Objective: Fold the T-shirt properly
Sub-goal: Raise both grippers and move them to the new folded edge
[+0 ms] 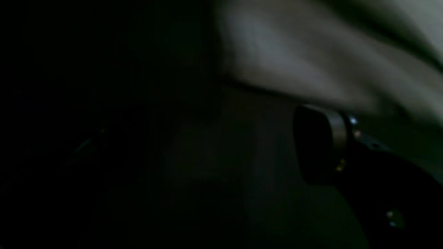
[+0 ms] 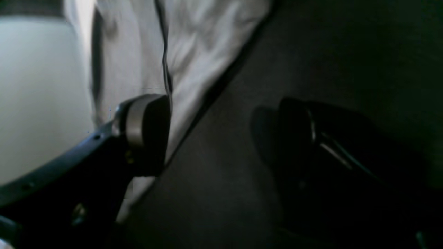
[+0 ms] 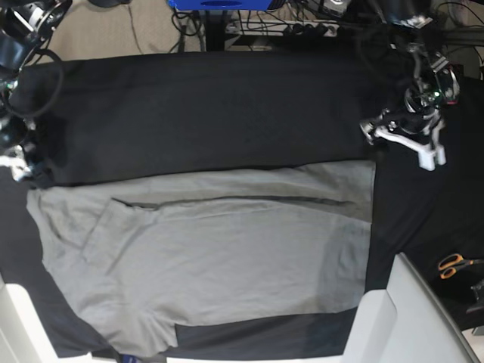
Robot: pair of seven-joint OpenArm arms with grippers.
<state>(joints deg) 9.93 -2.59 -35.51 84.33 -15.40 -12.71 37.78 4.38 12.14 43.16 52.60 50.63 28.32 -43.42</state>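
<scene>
A black cloth (image 3: 212,113) covers the bench, orange-handled scissors (image 3: 456,265) lie on it near its right edge, a blue object (image 3: 219,4) sits beyond its far edge, and cables (image 3: 302,26) trail on the floor there.

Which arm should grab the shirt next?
Probably right: the right gripper has open fingers right at the T-shirt edge. The left gripper sits off the shirt over the black cloth.

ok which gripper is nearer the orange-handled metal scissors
Left. The left gripper is on the same side as the orange-handled scissors; the right gripper is beyond the grey T-shirt's far end.
</scene>
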